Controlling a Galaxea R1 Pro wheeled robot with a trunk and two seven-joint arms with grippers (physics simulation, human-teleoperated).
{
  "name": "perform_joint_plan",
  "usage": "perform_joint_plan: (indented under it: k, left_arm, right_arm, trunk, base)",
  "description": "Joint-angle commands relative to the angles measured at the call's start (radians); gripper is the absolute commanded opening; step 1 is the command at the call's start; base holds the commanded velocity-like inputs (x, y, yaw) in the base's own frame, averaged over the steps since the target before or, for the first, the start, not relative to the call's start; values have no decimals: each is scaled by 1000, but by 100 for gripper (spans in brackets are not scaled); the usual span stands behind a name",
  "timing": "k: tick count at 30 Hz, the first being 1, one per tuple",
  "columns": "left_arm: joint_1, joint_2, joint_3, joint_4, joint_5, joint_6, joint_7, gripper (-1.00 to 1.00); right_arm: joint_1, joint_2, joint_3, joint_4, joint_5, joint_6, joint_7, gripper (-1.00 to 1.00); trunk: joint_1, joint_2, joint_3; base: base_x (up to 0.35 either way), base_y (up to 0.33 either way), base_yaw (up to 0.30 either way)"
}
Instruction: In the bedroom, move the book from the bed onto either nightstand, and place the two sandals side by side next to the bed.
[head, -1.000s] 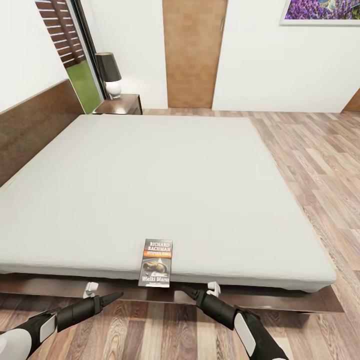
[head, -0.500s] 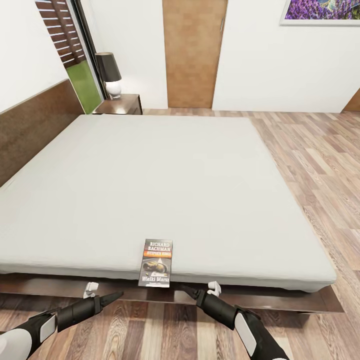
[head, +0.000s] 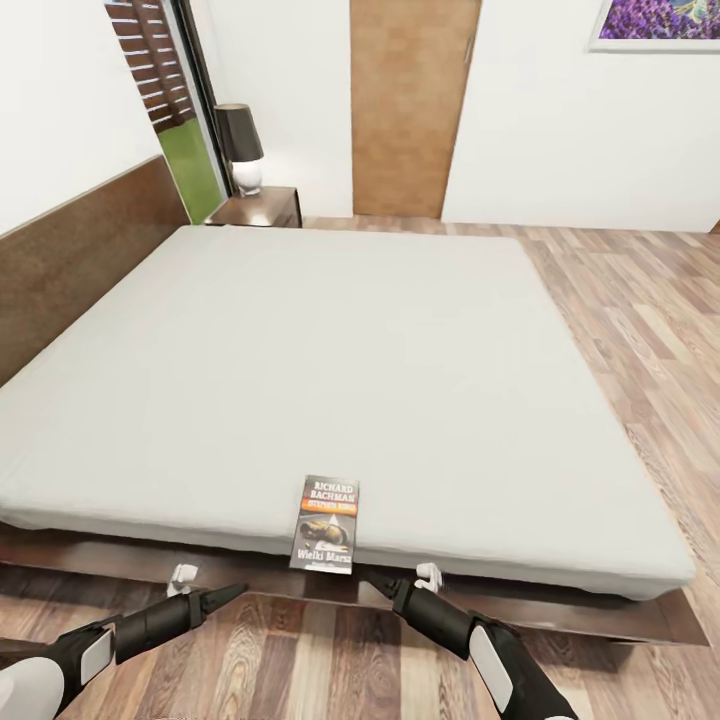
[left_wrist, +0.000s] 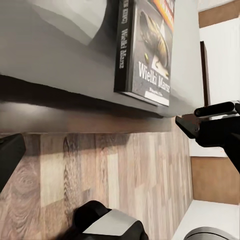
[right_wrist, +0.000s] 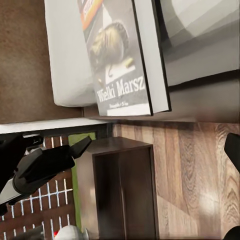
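Since a moment ago the robot's viewpoint has shifted, so the whole room sits a little differently, while the book (head: 327, 523) lies as it did at the near edge of the bed (head: 330, 350), its lower end jutting slightly past the pale grey mattress. Both arms hang low over the wood-plank floor (head: 320, 660) in front of the dark bed frame. From the left gripper (head: 222, 595) the book lies ahead and off to its right; from the right gripper (head: 372, 580) it lies just ahead and slightly to its left, close but untouched. Each claw's fingers look spread apart, empty. Far beyond both, past the mattress, stands the nightstand (head: 262, 207) with a dark-shaded lamp (head: 241, 146).
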Motion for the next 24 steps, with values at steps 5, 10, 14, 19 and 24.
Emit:
perform_joint_plan:
  k: [5,10,14,19,24]
  left_arm:
    - [-1,0,-6,1,7,6,-3,100]
    - [-1,0,-6,1,7,6,-3,100]
    - [-1,0,-6,1,7,6,-3,100]
    - [-1,0,-6,1,7,6,-3,100]
    - [-1,0,-6,1,7,6,-3,100]
  right_arm:
    - [0,1,-5,0,-3,8,4,100]
    - [0,1,-5,-1,-3,8,5,100]
    - [0,1,-5,-2,-3,8,5,100]
    - [0,0,-5,-2,-3,8,5,100]
    - [0,-1,-5,-3,-3,9,5,100]
  trunk:
    - [0,0,-1]
    - [0,0,-1]
    - [0,0,-1]
    - [0,0,-1]
    - [0,0,-2]
  base:
    - [0,0,77]
    - [0,0,7]
    - [0,0,1]
    - [0,0,0]
    - [0,0,0]
